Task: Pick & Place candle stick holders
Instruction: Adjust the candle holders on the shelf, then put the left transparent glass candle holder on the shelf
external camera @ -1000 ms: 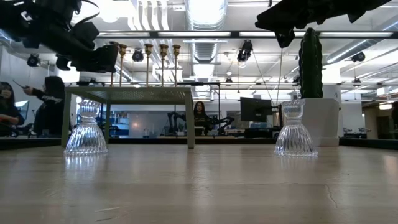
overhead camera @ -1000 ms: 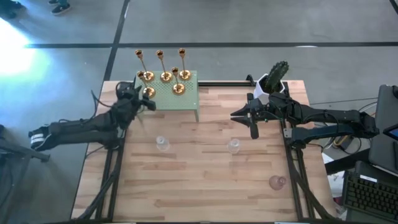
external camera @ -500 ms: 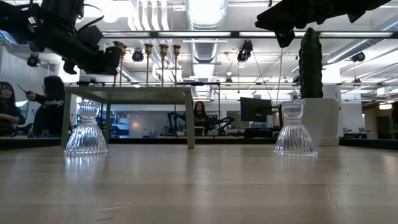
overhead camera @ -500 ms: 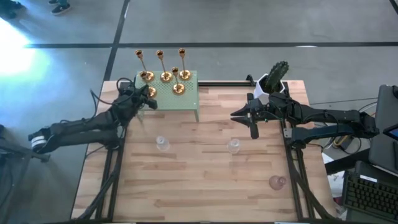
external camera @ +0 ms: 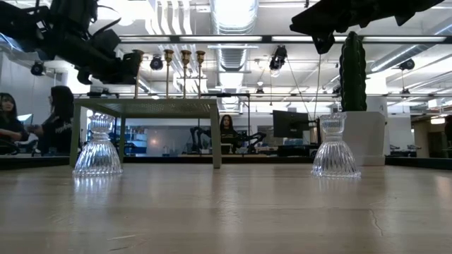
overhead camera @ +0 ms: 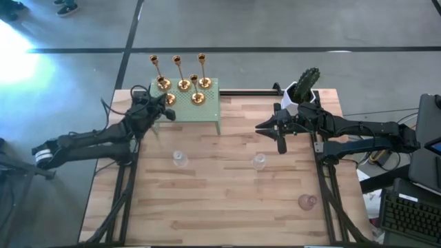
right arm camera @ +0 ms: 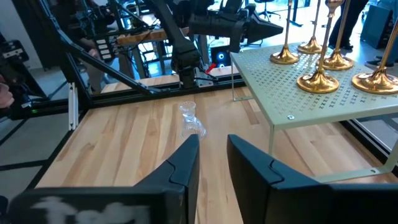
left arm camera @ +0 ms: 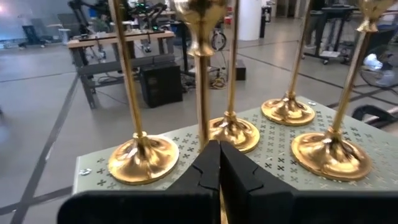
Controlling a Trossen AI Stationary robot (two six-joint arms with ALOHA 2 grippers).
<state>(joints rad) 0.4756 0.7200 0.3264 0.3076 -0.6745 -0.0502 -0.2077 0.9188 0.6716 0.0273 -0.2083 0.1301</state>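
Several gold candle stick holders (overhead camera: 184, 84) stand by their round bases on a green perforated stand (overhead camera: 207, 110) at the table's far left. My left gripper (left arm camera: 217, 148) reaches in at the stand's near left corner (overhead camera: 165, 108) and is shut on the nearest gold holder (left arm camera: 200, 37). Two clear glass holders (overhead camera: 180, 159) (overhead camera: 259, 162) and a pinkish one (overhead camera: 307, 201) stand on the wood. My right gripper (overhead camera: 265, 128) hovers open at mid-right, above and beyond the right glass holder, with nothing between its fingers (right arm camera: 186, 163). My left gripper pinches the thin stem (left arm camera: 202, 118) of the nearest gold holder between its two fingers, low on the stem. The fingers come about level from the table's left and lie across the stem. The holder stays upright; the fingers hide its base in the wrist view.
A white pot with a green cactus (overhead camera: 304, 87) stands at the far right, just behind my right arm. The stand's legs (external camera: 216, 137) rise from the wood. Bare wood lies between and in front of the glass holders. People sit in the room beyond the table.
My left gripper has moved a little toward the stand and the table's far edge and has shut on the nearest gold holder's stem. The holder stays upright but has shifted a little to the right.
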